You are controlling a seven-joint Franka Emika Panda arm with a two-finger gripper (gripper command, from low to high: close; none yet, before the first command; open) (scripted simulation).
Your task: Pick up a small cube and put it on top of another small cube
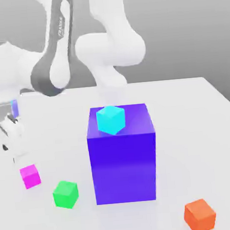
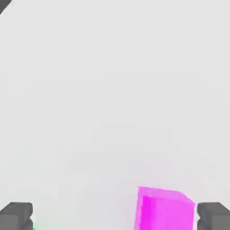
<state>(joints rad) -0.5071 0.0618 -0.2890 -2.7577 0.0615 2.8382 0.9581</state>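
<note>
Gripper spread wide, holding nothing, low over table. Pink cube lay beside green cube, off-centre, hugging one fingertip. Risk: closing might nudge cube aside, weak grip.

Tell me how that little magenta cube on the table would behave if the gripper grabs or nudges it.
The magenta cube looks rigid with flat faces, so it would likely slide when pushed, not roll. Its glossy surface hints it may be slippery between the fingertips, so a centred grip seems wise. Being far smaller than the blue-violet block, it is probably light and easily knocked aside.
</note>
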